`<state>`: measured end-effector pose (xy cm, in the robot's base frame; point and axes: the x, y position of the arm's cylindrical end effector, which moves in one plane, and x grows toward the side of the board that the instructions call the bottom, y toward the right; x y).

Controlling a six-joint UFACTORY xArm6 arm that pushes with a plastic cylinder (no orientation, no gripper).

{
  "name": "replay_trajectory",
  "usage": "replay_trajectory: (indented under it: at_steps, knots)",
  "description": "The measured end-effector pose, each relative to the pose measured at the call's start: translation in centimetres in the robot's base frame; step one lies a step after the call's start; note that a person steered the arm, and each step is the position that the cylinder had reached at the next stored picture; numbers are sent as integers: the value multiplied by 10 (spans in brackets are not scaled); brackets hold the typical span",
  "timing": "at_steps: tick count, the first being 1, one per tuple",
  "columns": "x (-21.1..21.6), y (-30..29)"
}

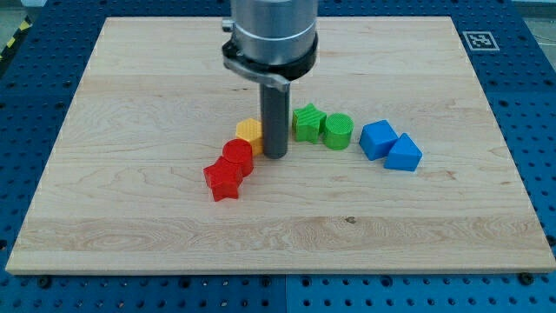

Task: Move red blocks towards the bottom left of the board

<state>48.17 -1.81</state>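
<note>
As you look up from the view's bottom edge of the wooden surface (130, 226), you meet first the red star-shaped block (223, 180), with the red cylinder (237, 155) touching it on its upper right, both left of centre. Just right of the cylinder stands my tip (275, 155), a bare rod grasping nothing, with the yellow block (249, 130) at its left. Farther right you see the green star-shaped block (307, 122), green cylinder (337, 131), blue block (378, 138) and blue triangular block (404, 153).

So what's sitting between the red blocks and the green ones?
In the camera view, my tip stands between the red blocks and the green blocks, with a yellow block just to its left, partly hidden behind the rod.
</note>
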Motion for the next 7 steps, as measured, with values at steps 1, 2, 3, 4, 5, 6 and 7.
replay_trajectory:
  at_steps: [1, 2, 3, 4, 5, 6, 7]
  knots:
    - [10, -18]
    - [-6, -19]
    - [-12, -19]
    - [-11, -22]
    - [4, -26]
    - [33, -26]
    - [65, -26]
